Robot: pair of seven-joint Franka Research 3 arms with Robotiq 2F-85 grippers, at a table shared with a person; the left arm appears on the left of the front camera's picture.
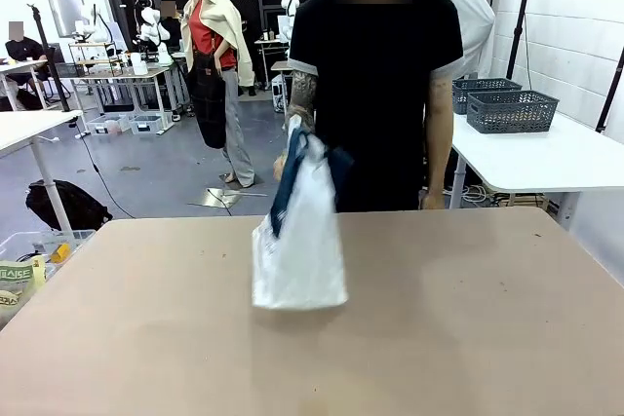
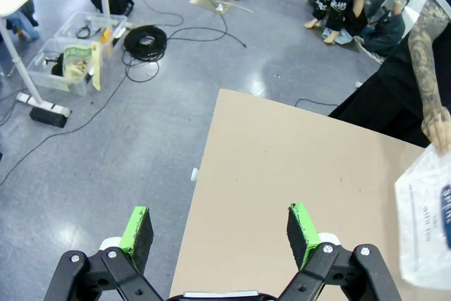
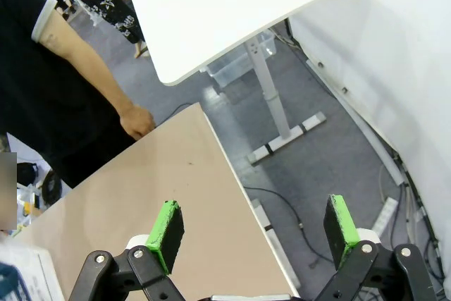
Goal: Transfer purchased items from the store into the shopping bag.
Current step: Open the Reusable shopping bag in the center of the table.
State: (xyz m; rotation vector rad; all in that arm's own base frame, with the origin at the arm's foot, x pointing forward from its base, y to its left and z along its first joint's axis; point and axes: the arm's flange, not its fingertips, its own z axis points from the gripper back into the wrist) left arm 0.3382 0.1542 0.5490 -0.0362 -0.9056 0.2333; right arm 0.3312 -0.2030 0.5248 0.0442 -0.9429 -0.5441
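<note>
My left gripper (image 2: 220, 227) and right gripper (image 3: 255, 229) hang open and empty; the shopping bag (image 1: 299, 241), held upright by a person (image 1: 375, 94), stands mid-table (image 1: 468, 319), slightly left, seemingly nearer my left arm.

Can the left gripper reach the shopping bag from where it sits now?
Probably yes: the left gripper is open, with bare table between it and the shopping bag. The person's hand holds the bag's top, so aim for its lower body.

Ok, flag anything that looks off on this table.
Nothing spilled or damaged. The shopping bag hangs blurred from the person's hand, low over or on the brown table. Two dark grey baskets sit apart on the white side table.
</note>
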